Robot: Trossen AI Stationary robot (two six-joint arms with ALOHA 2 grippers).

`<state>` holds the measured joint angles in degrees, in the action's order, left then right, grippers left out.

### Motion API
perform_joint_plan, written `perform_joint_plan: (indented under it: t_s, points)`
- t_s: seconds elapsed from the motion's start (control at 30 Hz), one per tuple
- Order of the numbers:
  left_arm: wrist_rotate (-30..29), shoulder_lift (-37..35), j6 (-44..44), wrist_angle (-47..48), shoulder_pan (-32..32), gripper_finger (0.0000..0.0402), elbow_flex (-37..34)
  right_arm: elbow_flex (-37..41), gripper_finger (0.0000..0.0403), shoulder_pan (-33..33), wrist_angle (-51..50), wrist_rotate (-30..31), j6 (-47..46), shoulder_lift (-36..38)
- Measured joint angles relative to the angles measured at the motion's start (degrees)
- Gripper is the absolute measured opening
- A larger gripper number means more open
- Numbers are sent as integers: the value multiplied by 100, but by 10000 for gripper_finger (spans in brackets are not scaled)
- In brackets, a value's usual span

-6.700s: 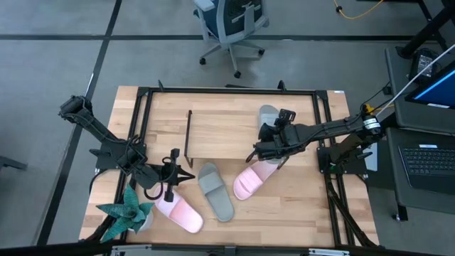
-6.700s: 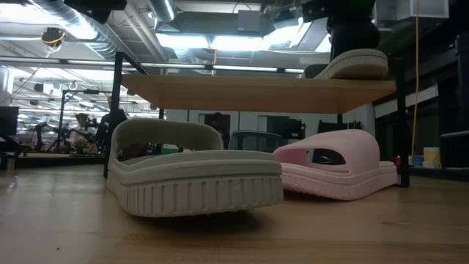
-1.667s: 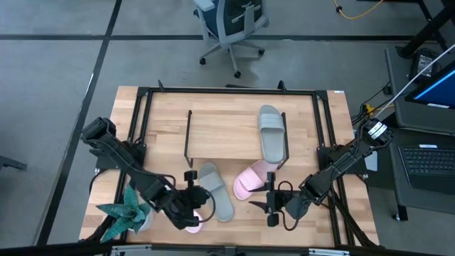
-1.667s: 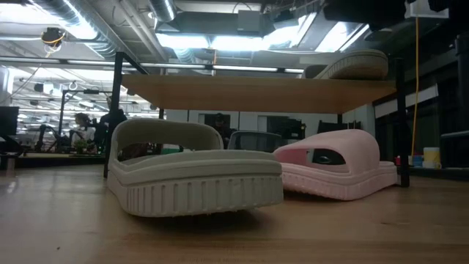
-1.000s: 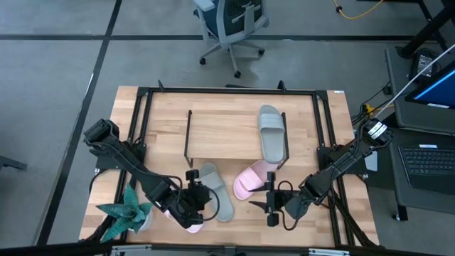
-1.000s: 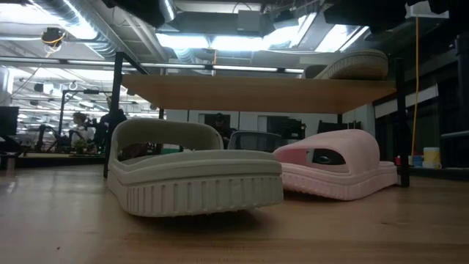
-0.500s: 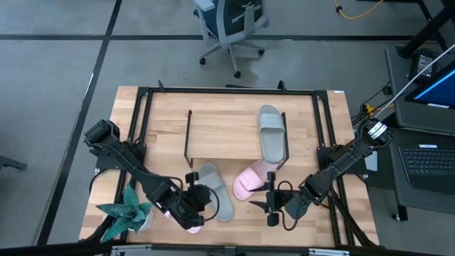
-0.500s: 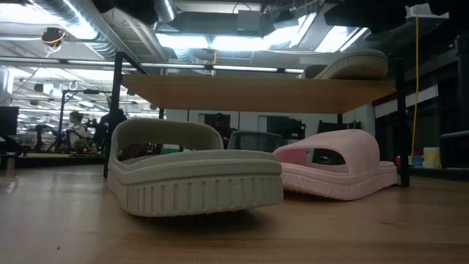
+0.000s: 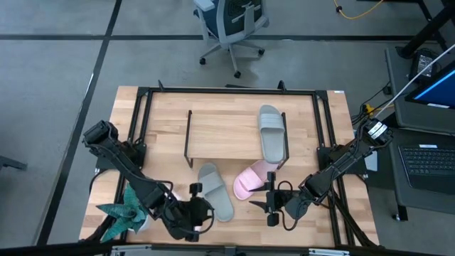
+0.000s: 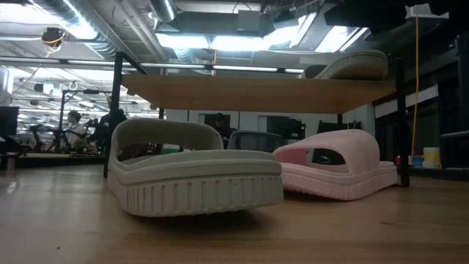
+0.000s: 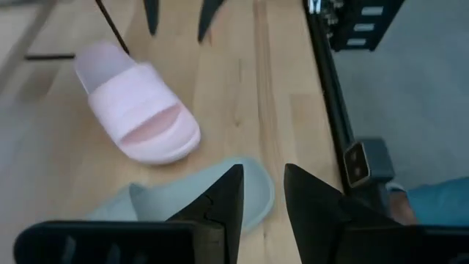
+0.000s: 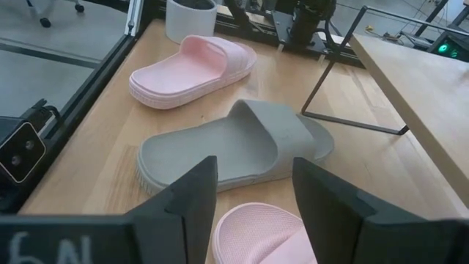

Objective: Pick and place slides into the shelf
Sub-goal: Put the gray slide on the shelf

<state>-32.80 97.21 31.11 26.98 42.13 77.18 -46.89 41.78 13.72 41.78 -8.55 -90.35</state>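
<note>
High view: shelf (image 9: 213,131) at the counter's (image 9: 163,114) middle, one grey slide (image 9: 272,133) lying on its right end. Loose grey slide (image 9: 215,190) on the counter in front of the shelf. Pink slide (image 9: 249,181) just right of it, heel tucked under the shelf's front edge. Left end effector (image 9: 197,212) low at the front edge, beside the loose grey slide's heel, with the plant (image 9: 121,213) near the front-left corner. Right end effector (image 9: 266,204) waiting near the front edge, right of centre, fingers spread.

Low view: loose grey slide (image 10: 194,172) and pink slide (image 10: 337,176) flat on the counter, side by side but apart. Shelf board (image 10: 256,92) above them, carrying the other grey slide (image 10: 352,64).

Left wrist view: left end effector (image 11: 256,180) spread, holding nothing, poised over the loose grey slide's (image 11: 198,198) end. Pink slide (image 11: 139,114) beyond it.

Right wrist view: right end effector (image 12: 253,176) spread and empty. Pink slide (image 12: 264,235) nearest, then the loose grey slide (image 12: 234,150). Second pink slide (image 12: 194,70) past that, next to a white pot (image 12: 190,18).
</note>
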Motion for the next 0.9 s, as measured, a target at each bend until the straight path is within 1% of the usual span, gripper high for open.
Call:
perform_joint_plan:
  t_s: [0.17, 0.23, 0.43, 0.5, 0.53, 0.67, 0.8, 0.9]
  points:
    - [-74, 66, -13, 387, -11, 91, 418, 0, 179, 0, -1, 2, 0, 0]
    - [-71, 198, -19, 775, -7, 91, 691, 0, 179, 0, -3, 2, 0, 0]
    - [-85, 946, -22, 1986, -9, 91, 1992, 0, 179, 0, -97, 4, -22, 0]
    - [-85, 1154, -23, 2375, -11, 91, 2267, 0, 179, 0, -146, 2, -20, 0]
    - [-85, 1245, -21, 2423, -11, 91, 2363, 0, 179, 0, -161, 2, -27, 0]
    - [-106, 1385, 156, 2520, -27, 91, 2417, 0, 179, -2, -194, 2, -36, 0]
    - [-105, 1501, 639, 2748, -141, 91, 2420, 0, 179, -2, -202, 2, -38, 0]
    - [-85, 1551, 1004, 3114, -259, 91, 2420, 0, 179, -2, -208, 2, -41, 0]
